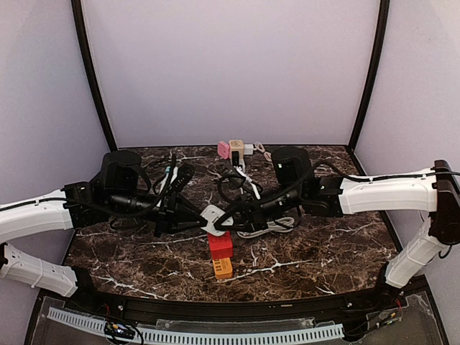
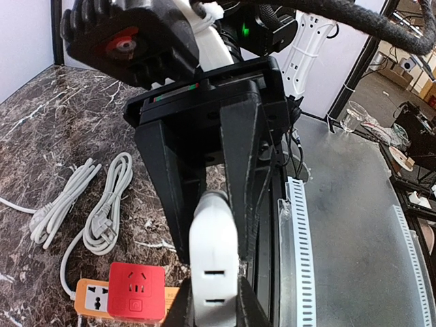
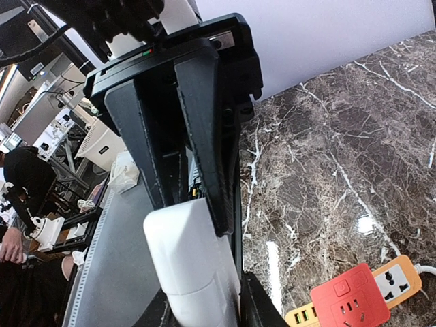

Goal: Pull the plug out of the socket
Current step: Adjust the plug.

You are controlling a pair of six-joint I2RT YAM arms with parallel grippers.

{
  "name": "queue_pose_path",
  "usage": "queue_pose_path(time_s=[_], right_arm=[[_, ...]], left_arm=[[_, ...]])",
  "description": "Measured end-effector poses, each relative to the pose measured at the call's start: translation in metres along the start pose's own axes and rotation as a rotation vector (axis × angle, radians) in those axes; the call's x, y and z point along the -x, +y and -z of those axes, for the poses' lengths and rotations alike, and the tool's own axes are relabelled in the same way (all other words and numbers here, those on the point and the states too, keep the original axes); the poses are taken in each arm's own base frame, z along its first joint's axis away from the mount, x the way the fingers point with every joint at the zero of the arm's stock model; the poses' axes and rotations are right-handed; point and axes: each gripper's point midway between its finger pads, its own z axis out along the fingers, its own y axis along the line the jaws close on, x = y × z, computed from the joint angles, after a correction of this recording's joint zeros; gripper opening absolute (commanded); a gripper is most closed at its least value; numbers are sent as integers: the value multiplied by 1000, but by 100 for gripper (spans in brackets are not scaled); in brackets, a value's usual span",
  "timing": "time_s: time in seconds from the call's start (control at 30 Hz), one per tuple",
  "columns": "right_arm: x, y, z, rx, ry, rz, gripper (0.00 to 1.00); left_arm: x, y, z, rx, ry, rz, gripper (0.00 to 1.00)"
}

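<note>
- While your left gripper (image 2: pixel 214 310) and right gripper (image 3: pixel 202 306) clamp the white plug (image 2: pixel 214 252), expect light, rigid, probably slick plastic.
- Hold its flat sides — pull straight.

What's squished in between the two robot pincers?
A white plug block, pinched from both sides by the left pincer and right pincer. The top view shows it, and both wrist views too.

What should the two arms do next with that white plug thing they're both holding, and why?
Probably draw the two grippers straight apart. The left gripper and right gripper each clamp one end of the white plug unit, and it hangs clear of the table, so a pull along its length should separate it.
</note>
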Motion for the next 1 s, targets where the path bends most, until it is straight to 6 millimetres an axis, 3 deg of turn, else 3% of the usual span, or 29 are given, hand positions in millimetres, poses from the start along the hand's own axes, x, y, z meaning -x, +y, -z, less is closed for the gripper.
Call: queue_pose_path(time_s=[0.07, 0.23, 0.37, 0.7, 1.0], right_arm=[[1, -2, 0, -13, -4, 13, 29], [0, -5, 0, -24, -1, 14, 46], [-2, -6, 2, -25, 5, -1, 48], [2, 1, 3, 19, -4, -10, 47], [5, 3, 1, 41, -14, -18, 33]], left_arm=[[0, 2, 0, 7, 0, 6, 1], [0, 2, 0, 6, 0, 5, 1], [0, 1, 0, 0, -1, 2, 1], [4, -2, -1, -21, -17, -10, 1], [3, -2, -3, -26, -12, -7, 1]])
